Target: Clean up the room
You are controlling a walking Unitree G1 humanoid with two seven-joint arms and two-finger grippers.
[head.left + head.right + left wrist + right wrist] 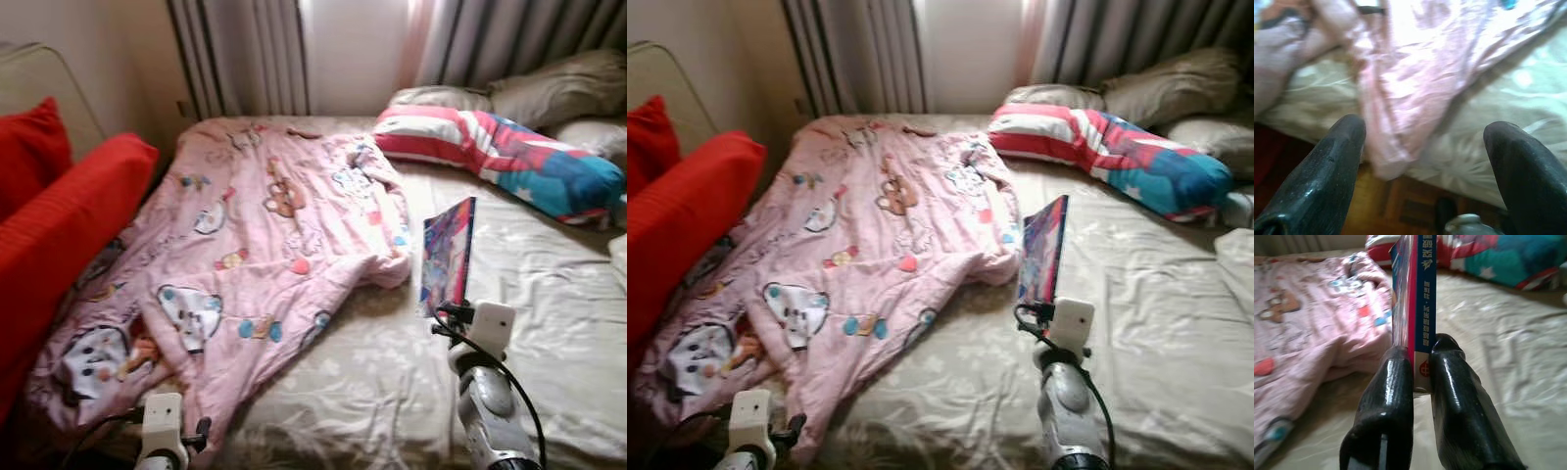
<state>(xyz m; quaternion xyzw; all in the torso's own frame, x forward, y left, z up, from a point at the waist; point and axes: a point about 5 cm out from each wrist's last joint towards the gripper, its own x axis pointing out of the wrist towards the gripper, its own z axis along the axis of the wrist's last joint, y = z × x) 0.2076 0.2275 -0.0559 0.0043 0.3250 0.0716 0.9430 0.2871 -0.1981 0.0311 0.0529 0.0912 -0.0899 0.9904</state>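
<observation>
Pink cartoon-print blanket (245,235), red cushions (59,225), beige floral sheet (392,382), red-white-blue striped pillow (509,152).

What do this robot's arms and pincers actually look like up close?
Each arm is silver-grey, rounded metal ending in a white boxy wrist block, with a thin black cable looping alongside. The right gripper and left gripper each have two long, thick black fingers, glossy, slightly textured and rounded at the tips.

The right gripper (1420,367) holds a book (449,253) upright above the bed (549,323); the quilt (245,255) lies to its left, pillows (509,152) beyond it.
</observation>
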